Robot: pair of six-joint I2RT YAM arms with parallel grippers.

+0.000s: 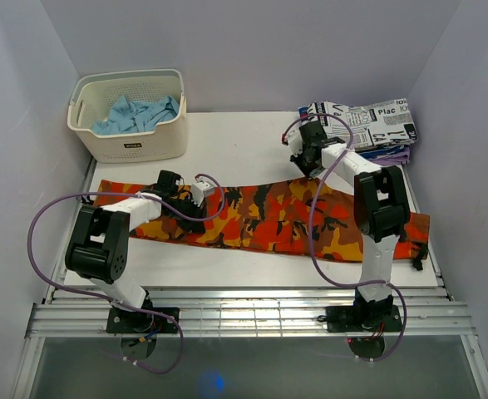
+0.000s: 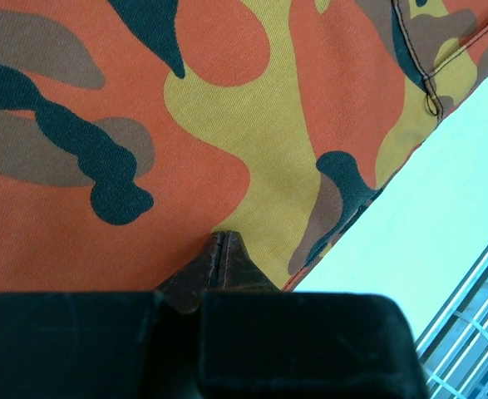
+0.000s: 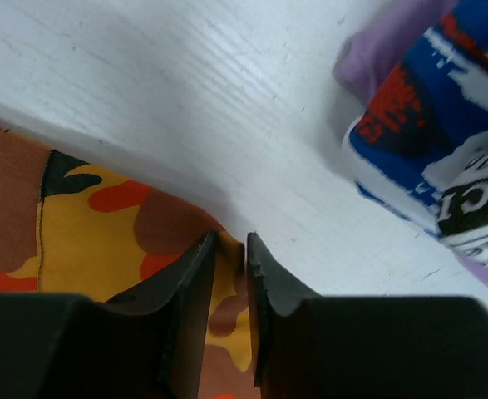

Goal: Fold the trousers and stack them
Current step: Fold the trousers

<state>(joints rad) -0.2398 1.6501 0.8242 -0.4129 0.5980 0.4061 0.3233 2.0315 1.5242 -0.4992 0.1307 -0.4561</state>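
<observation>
Trousers [image 1: 260, 218] spread across bench [image 1: 244, 141], 9 to 3 o'clock | left jaws clenched on far edge at 10, right jaws slightly open there at 1 | risk: thin pinch could be lost when lifted, fold skewed

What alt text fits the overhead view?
Orange, red, yellow and black camouflage cloth trousers lie across a white table, with the left robot arm and right robot arm reaching onto them. Behind: a cream basket holding blue cloth, and folded newspaper-print fabric.
</observation>
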